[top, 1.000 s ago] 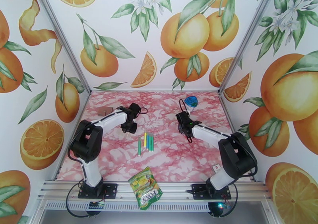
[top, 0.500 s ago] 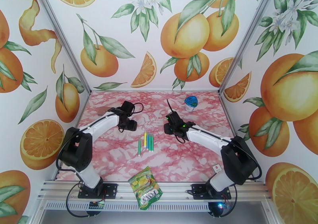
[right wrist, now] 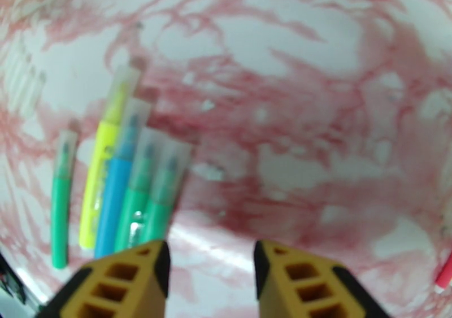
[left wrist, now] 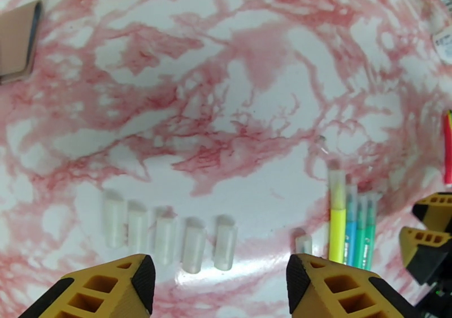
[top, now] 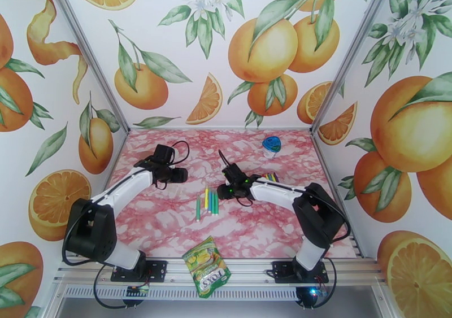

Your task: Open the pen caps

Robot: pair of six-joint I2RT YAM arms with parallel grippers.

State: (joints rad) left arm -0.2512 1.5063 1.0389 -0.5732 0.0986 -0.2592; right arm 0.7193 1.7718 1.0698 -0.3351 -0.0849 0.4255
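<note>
Four marker pens (top: 212, 201), one yellow, one blue and two green, lie side by side mid-table, and a lone green pen (top: 198, 209) lies just left of them. In the right wrist view each pen (right wrist: 116, 186) wears a translucent cap (right wrist: 127, 82) on its far end. Several loose translucent caps (left wrist: 166, 240) lie in a row on the table under my left gripper (left wrist: 217, 291), which is open and holds nothing. My right gripper (right wrist: 212, 285) is open too, hovering just right of the pens. From above, the left gripper (top: 179, 174) is up-left of the pens and the right gripper (top: 222, 192) is beside them.
More coloured pens (top: 271, 177) lie behind the right arm, a red one (left wrist: 447, 149) among them. A blue-lidded container (top: 272, 144) stands at the back right. A green-yellow snack packet (top: 207, 265) lies over the front edge. A brown card (left wrist: 17, 42) lies at the back left.
The right arm has swung left, bringing its gripper from near the container to beside the pens. The left arm has drawn back and left, its gripper moving a little away from the pens.
</note>
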